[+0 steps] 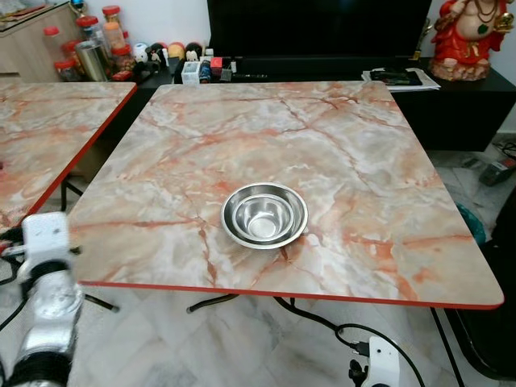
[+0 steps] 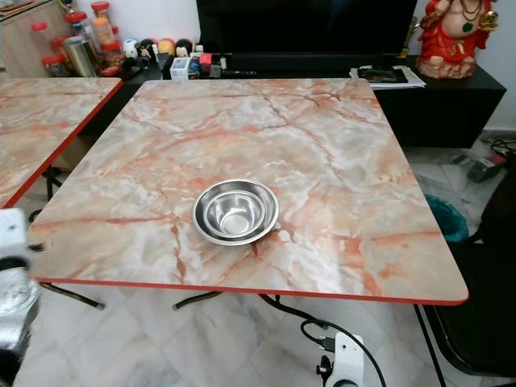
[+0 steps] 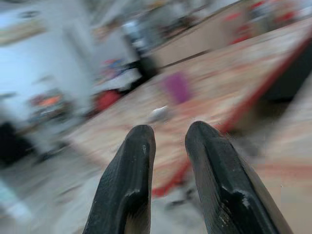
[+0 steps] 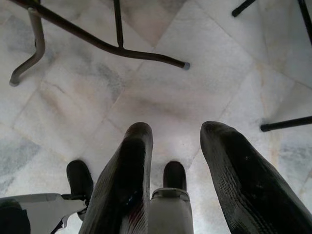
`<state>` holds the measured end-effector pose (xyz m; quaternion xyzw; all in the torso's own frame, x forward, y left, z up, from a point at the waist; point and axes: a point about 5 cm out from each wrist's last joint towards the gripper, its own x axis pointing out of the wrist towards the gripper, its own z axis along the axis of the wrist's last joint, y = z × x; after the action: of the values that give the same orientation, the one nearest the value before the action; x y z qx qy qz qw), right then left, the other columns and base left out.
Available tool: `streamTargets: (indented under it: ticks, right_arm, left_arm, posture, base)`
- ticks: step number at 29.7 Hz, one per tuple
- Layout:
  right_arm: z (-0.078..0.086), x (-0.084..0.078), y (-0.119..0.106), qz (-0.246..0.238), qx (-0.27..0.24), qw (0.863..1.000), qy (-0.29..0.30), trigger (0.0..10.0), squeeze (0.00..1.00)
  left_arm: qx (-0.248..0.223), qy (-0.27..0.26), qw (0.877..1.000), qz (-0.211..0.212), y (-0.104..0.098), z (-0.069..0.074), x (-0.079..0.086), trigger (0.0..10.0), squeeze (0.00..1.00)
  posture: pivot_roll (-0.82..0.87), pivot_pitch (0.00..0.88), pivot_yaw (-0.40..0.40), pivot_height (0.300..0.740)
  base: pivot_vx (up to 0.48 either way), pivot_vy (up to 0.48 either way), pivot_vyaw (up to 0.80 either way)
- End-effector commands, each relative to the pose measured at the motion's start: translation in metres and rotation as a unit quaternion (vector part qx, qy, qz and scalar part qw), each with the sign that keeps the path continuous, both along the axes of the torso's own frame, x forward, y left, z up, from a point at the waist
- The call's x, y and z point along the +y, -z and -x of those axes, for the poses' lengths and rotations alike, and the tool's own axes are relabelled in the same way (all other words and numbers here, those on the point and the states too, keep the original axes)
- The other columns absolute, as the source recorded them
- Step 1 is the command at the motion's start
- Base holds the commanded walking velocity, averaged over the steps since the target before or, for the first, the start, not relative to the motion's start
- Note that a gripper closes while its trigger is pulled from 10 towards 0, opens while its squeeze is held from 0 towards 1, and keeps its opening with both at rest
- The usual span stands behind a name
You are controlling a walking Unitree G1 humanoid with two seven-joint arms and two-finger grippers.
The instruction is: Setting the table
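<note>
Stacked steel bowls [image 1: 264, 214] sat on the marble counter [image 1: 339, 137], toward its near edge. We held the left claw [image 3: 168, 141] low beside that edge, left of the bowls, fingers slightly parted, empty. Right claw [image 4: 175, 146] hung under the edge, parted, empty, nearer.

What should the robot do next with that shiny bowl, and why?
Probably leave the nested shiny steel bowls where they are and draw the left gripper back to the front of the table: they sit near the front edge of the marbled, red-rimmed table, while the open, empty right gripper hangs over the floor.
</note>
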<state>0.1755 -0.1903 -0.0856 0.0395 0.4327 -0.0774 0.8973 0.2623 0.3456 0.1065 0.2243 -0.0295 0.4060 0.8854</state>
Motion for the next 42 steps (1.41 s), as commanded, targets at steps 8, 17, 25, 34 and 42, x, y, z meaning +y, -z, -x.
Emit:
streamTargets:
  ticks: [8, 17, 25, 34, 42]
  right_arm:
    - [0.007, 0.000, 0.003, -0.002, 0.011, 1.000, 0.011, 10.0, 0.00]
    - [0.007, -0.002, 0.003, -0.004, 0.009, 1.000, 0.028, 10.0, 0.00]
    - [0.004, -0.002, 0.002, -0.006, 0.008, 1.000, 0.026, 10.0, 0.00]
    - [0.001, -0.005, 0.000, -0.003, 0.005, 1.000, 0.023, 10.0, 0.00]
    - [0.000, -0.008, -0.001, 0.001, 0.004, 1.000, 0.020, 10.0, 0.00]
  left_arm:
    - [0.125, -0.149, 0.981, 0.024, 0.054, 0.057, 0.035, 10.0, 0.00]
    - [0.311, 0.024, 0.929, 0.199, 0.133, 0.061, -0.032, 10.0, 0.00]
    - [0.426, 0.240, 0.833, 0.259, 0.168, 0.055, -0.116, 10.0, 0.00]
    - [0.454, 0.268, 0.806, 0.270, 0.177, 0.059, -0.142, 10.0, 0.00]
    - [0.458, 0.260, 0.799, 0.290, 0.181, 0.063, -0.144, 10.0, 0.00]
  posture:
    - [0.04, 0.000, 0.069, 0.740]
    - [0.00, 0.000, 0.093, 0.740]
    - [0.01, 0.000, 0.087, 0.740]
    - [-0.01, 0.000, 0.073, 0.740]
    - [-0.02, 0.000, 0.075, 0.740]
  base:
    - [0.000, 0.000, 0.00]
    - [0.000, 0.000, 0.00]
    - [0.000, 0.000, 0.00]
    - [0.000, 0.000, 0.00]
    - [0.000, 0.000, 0.00]
